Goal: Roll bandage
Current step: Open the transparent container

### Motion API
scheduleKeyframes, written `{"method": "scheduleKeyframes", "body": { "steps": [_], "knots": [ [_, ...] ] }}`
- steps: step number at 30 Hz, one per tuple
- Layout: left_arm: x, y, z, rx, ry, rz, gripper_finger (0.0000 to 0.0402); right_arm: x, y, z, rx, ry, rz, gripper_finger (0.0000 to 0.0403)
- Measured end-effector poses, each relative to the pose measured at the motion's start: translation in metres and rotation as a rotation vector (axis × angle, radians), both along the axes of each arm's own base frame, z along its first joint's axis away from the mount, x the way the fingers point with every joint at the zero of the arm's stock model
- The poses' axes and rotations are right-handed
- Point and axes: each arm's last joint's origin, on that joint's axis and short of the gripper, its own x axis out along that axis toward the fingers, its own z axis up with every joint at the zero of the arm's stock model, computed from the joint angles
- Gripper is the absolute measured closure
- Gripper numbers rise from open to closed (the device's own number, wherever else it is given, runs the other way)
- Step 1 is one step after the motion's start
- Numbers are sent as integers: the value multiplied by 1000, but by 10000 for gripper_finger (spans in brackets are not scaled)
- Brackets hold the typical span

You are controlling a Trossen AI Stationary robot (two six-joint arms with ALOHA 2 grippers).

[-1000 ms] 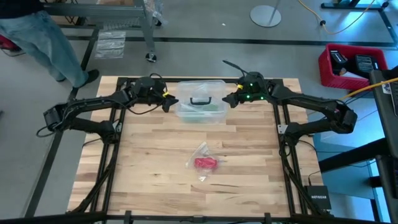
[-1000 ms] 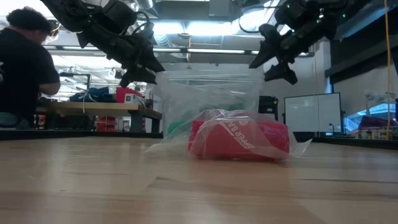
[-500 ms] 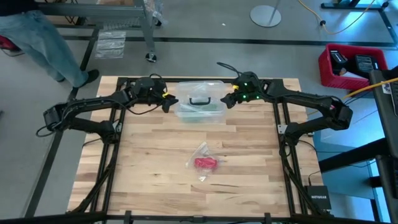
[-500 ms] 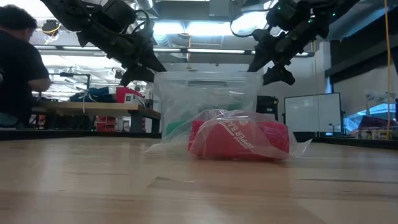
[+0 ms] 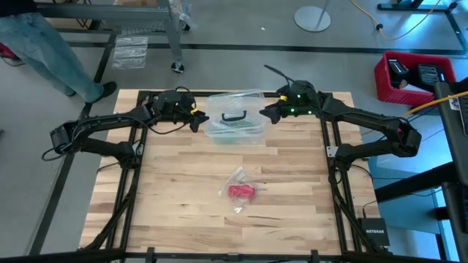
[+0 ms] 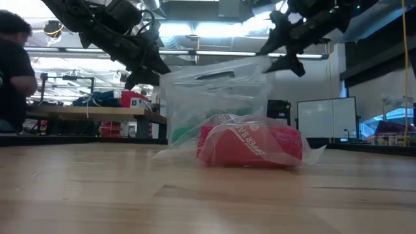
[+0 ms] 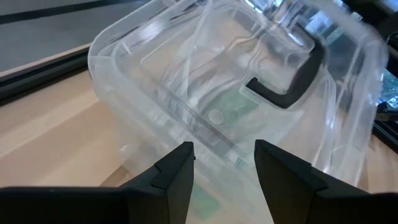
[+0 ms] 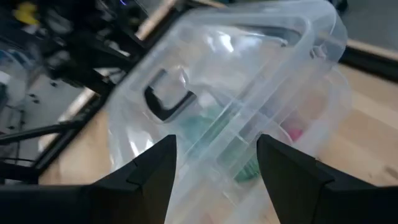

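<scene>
The bandage (image 5: 241, 191) is a red roll inside a small clear plastic bag that lies on the table's middle (image 6: 250, 146), with no gripper near it. A clear plastic box (image 5: 234, 124) with a black handle (image 5: 235, 116) stands at the far edge. My left gripper (image 5: 199, 120) is at the box's left end and my right gripper (image 5: 268, 113) at its right end, each part open. The lid (image 6: 214, 70) slants up toward the right. My left gripper has the rim of the box's left end (image 7: 214, 146) between its two fingers, coming from the table's left and slanting down. The box's bottom stays on the table. My right gripper has the lid's right edge (image 8: 217, 140) between its two fingers, coming from the table's right and slanting down. That end of the lid is lifted off the box; its left end still rests on the box.
Green things (image 8: 202, 127) lie inside the box. A person (image 5: 44, 40) stands beyond the table's far left corner, and a red crate (image 5: 415, 73) sits off to the right. Bare wood (image 5: 183, 175) surrounds the bag.
My right gripper has gone up, still part open at the lid. The lid's right end has tipped up with it, while its left end has stayed on the box. The box and the bagged bandage have kept their places.
</scene>
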Motion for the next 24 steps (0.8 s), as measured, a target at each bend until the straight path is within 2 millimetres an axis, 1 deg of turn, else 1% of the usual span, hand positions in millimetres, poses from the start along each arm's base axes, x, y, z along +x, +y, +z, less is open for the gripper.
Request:
{"method": "scheduleKeyframes", "body": {
  "steps": [3,6,9,15,17,21,24],
  "knots": [
    [1,0,1,8,-14,-10,243,0,1,8,-27,-55,20,180],
    [2,-1,2,13,-23,-33,243,3,2,12,-46,-111,83,180],
    [2,-1,3,19,-28,-36,243,8,0,12,-46,-147,118,180],
    [3,-2,2,22,-19,-34,243,12,-3,2,-27,-95,105,180],
    [3,-2,2,28,-20,-35,243,13,-2,5,-65,-119,127,180],
    [3,-1,4,60,-31,-41,243,21,7,12,-189,-174,213,180],
    [3,-2,6,66,-46,-42,243,26,16,16,-303,-143,252,180]
  ]
}}
